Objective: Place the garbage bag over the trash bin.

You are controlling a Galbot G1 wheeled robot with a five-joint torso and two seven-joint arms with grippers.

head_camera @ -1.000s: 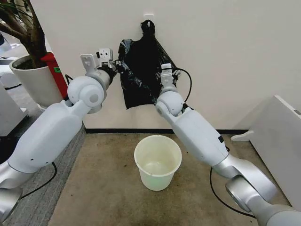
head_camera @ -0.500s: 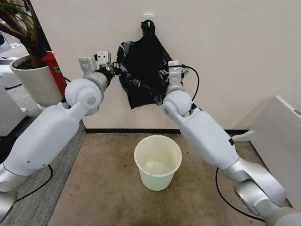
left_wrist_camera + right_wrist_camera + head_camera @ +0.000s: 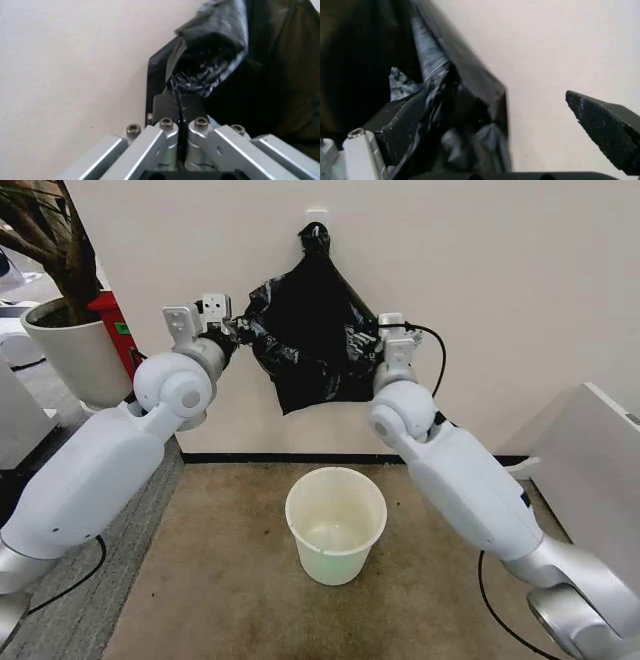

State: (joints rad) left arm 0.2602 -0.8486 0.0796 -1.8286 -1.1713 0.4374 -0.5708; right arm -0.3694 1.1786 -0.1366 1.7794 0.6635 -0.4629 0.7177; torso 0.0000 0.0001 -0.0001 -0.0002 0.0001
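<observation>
The garbage bag (image 3: 315, 340) hangs against the wall at 12 o'clock from the trash bin (image 3: 335, 523) on the floor. The left gripper (image 3: 178, 102) is clamped on its edge; the right gripper (image 3: 492, 110) is spread apart beside it

arms: glossy white shells, ball joints | cables: black | wrists: silver brackets (hex screws)

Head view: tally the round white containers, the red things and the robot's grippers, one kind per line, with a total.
Round white containers: 2 (trash bin, plant pot)
Red things: 1 (red object beside the plant pot)
Grippers: 2 (left gripper, right gripper)
Total: 5
</observation>
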